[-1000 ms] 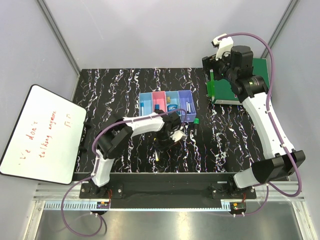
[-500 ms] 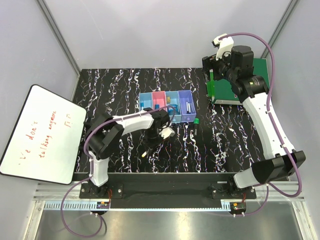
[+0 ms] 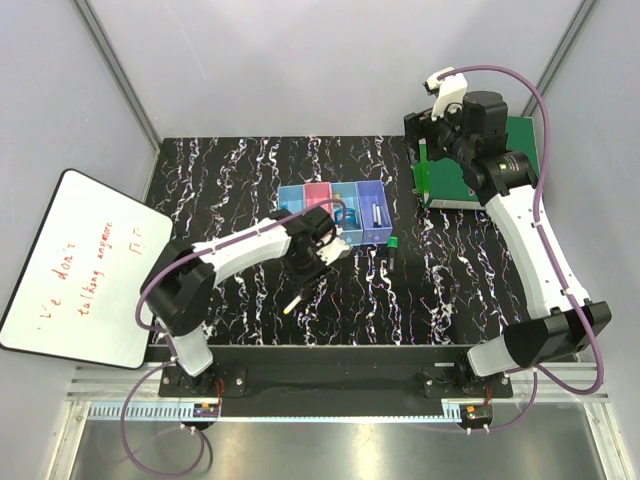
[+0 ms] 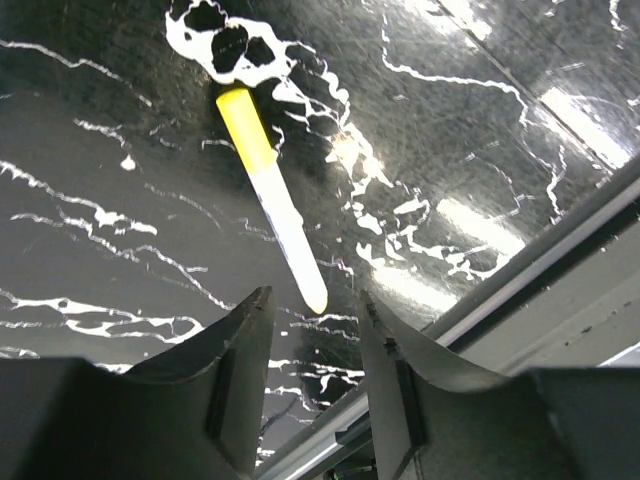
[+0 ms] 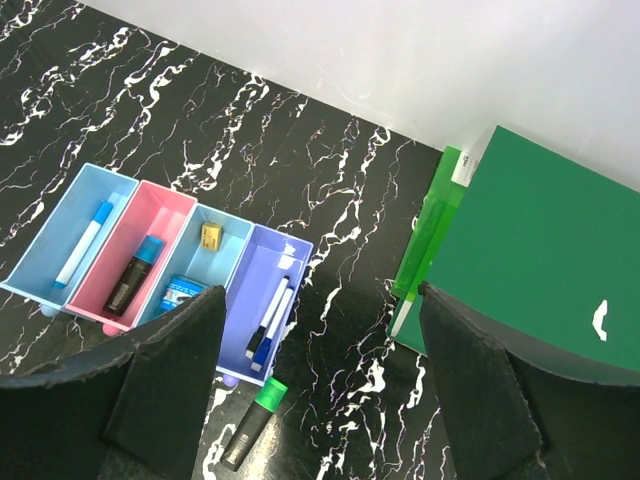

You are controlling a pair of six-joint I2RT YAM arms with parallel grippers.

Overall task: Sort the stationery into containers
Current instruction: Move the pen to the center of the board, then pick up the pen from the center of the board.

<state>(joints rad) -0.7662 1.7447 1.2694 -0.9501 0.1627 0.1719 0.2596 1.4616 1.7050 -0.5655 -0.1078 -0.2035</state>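
Two grippers inspected. The left gripper [image 4: 313, 318] has its jaws partly apart and grips nothing. The white tip of the yellow-and-white pen [image 4: 268, 185] shows between its fingertips, and the pen lies flat on the black marbled table [image 4: 100, 120], near of the bins. The right gripper [image 5: 322, 300] is spread wide and empty, high over the far right corner by the green folder [image 5: 540, 240]. The row of bins [image 5: 105, 190] holds a blue-capped white marker [image 5: 85, 245], a round blue object [image 5: 185, 292] and other items. The green-capped dark marker [image 5: 252, 425] lies on the table just near of the purple bin [image 5: 265, 255].
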